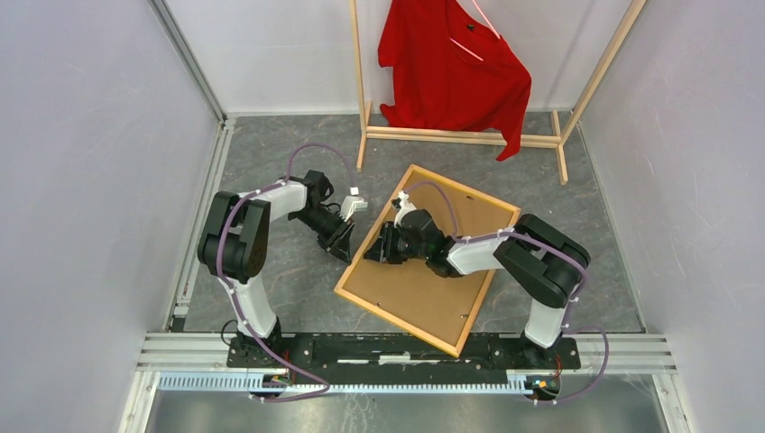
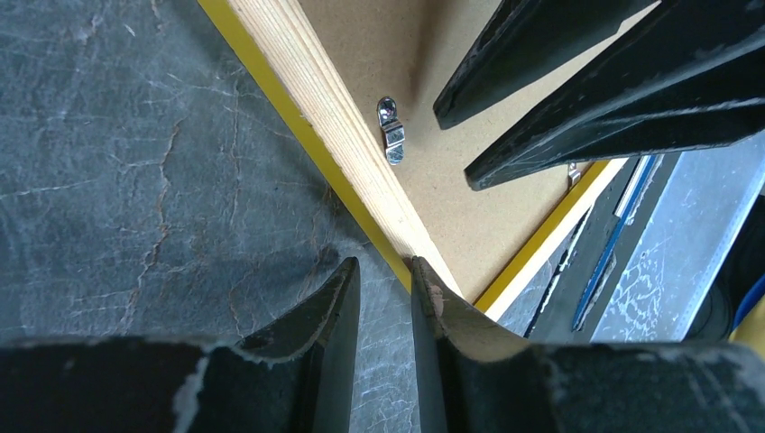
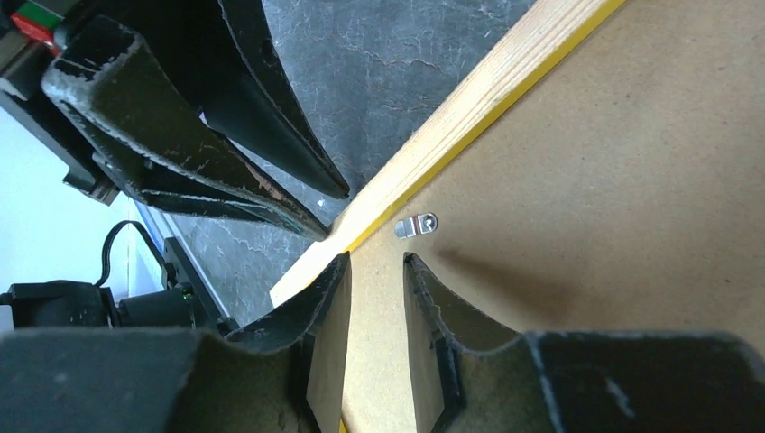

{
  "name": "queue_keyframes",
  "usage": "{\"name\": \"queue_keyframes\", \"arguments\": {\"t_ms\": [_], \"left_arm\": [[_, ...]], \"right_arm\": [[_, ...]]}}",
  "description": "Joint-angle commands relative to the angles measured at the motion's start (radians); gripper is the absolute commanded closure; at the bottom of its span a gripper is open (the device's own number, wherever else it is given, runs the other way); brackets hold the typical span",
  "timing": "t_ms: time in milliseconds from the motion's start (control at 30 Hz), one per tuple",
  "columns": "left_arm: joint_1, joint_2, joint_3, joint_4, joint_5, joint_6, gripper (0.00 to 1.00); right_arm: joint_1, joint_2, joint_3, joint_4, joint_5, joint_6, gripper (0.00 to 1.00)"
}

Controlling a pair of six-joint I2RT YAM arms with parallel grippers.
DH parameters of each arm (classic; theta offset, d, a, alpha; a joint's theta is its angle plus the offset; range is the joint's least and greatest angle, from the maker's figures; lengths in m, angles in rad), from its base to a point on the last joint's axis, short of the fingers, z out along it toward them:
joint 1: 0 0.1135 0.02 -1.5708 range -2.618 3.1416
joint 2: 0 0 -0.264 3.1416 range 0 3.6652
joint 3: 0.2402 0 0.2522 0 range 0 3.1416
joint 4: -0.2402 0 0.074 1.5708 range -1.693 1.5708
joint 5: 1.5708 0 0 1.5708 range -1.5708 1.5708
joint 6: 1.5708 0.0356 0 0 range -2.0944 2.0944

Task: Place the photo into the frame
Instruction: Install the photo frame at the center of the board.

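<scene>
As walls (image 1: 90, 135) enclose it, the table (image 1: 289, 153) (marbled grey) bears the frame (image 1: 410, 298).

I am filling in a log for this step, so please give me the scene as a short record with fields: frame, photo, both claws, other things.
frame: frame lies face down on the table, wood back up, brown backing board inside it
photo: not in view
left claw: left claw at the frame's outer edge, fingers slightly apart
right claw: right claw low over the backing board by the same edge, fingers slightly apart
clip: metal clip on the board near both claws
background: red shirt on wooden rack
</scene>
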Motion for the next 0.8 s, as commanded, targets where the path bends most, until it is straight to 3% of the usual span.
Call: {"name": "queue_keyframes", "arguments": {"t_ms": [0,767], "left_arm": [[-0.006,-0.02,-0.023,0.046,-0.036,-0.008,0.66],[-0.006,-0.034,-0.037,0.045,-0.055,0.006,0.66]], "right_arm": [[0.011,0.027,0.05,0.009,0.011,-0.007,0.67],[0.011,0.082,0.097,-0.039,0.034,-0.012,0.74]]}}
